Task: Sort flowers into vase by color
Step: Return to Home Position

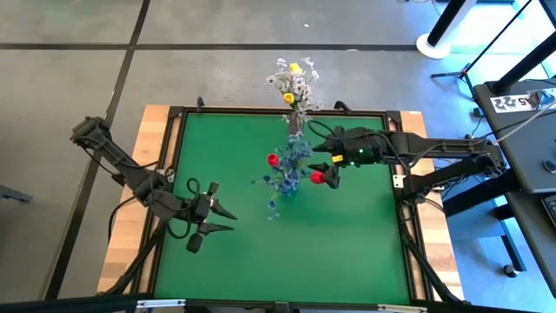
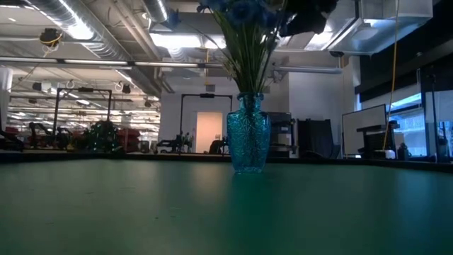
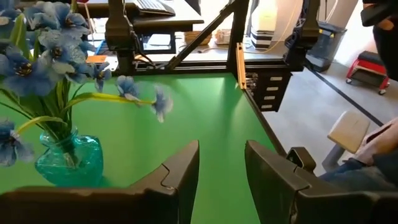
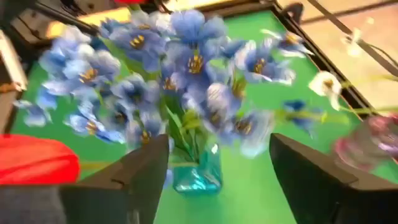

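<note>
The low view cuts off the blue flowers (image 2: pixel 244 14) standing in the blue vase (image 2: pixel 248 142) at the middle of the desk (image 1: pixel 347 243). Your right gripper (image 1: pixel 320 148) hangs beside them, fingers apart, empty. Your left gripper (image 1: pixel 228 220), fingers apart, waits well away.

obstacle: blue vase (image 2: pixel 248 134) mid-table, its blue flowers (image 1: pixel 291 165) and red buds (image 1: pixel 273 161) spreading wide | obstacle: white and yellow flowers (image 1: pixel 294 83) at far edge | tight: right gripper (image 1: pixel 318 148) just beside the blooms | free: green table (image 1: pixel 347 252), near half and left side, around left gripper (image 1: pixel 228 220)
</note>
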Tool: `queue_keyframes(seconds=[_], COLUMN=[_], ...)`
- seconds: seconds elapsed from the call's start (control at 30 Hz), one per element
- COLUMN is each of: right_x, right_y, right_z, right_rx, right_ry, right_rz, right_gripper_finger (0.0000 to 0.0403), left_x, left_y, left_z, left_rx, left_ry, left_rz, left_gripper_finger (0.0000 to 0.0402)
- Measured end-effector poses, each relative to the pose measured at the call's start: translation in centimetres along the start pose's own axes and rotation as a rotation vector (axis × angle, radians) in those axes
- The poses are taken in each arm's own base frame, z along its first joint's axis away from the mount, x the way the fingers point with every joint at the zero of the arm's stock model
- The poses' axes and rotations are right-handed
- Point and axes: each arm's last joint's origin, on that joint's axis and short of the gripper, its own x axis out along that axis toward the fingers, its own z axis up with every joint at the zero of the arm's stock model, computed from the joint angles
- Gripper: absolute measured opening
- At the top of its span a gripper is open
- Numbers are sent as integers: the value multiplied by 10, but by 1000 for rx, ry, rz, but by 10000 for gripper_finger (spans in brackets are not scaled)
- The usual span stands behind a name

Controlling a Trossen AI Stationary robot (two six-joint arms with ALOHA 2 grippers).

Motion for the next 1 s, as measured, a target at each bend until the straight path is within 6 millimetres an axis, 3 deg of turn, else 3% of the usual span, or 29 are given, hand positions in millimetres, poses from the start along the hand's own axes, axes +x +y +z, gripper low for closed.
queue_keyframes(seconds=[0.23,0.4,0.57,0.8,0.9,1.0], right_x=[-24,-57,-72,-35,-24,-31], right_y=[-4,-10,-17,-24,-27,-30], right_z=[3,-8,-47,-131,-157,-170], right_rx=[9,-12,4,9,-5,-6], right_ry=[64,34,-62,-200,-249,-272], right_rz=[-63,-75,5,194,226,229], right_gripper_finger=[292,258,170,21,12,25], left_x=[1,1,2,22,24,13], left_y=[1,1,4,49,75,94], left_z=[0,1,0,-27,-46,-51], left_rx=[2,49,2,-63,-122,-122], left_ry=[-2,-5,-4,17,49,-11], left_rz=[6,5,24,134,140,187], left_gripper_finger=[125,125,125,125,125,125])
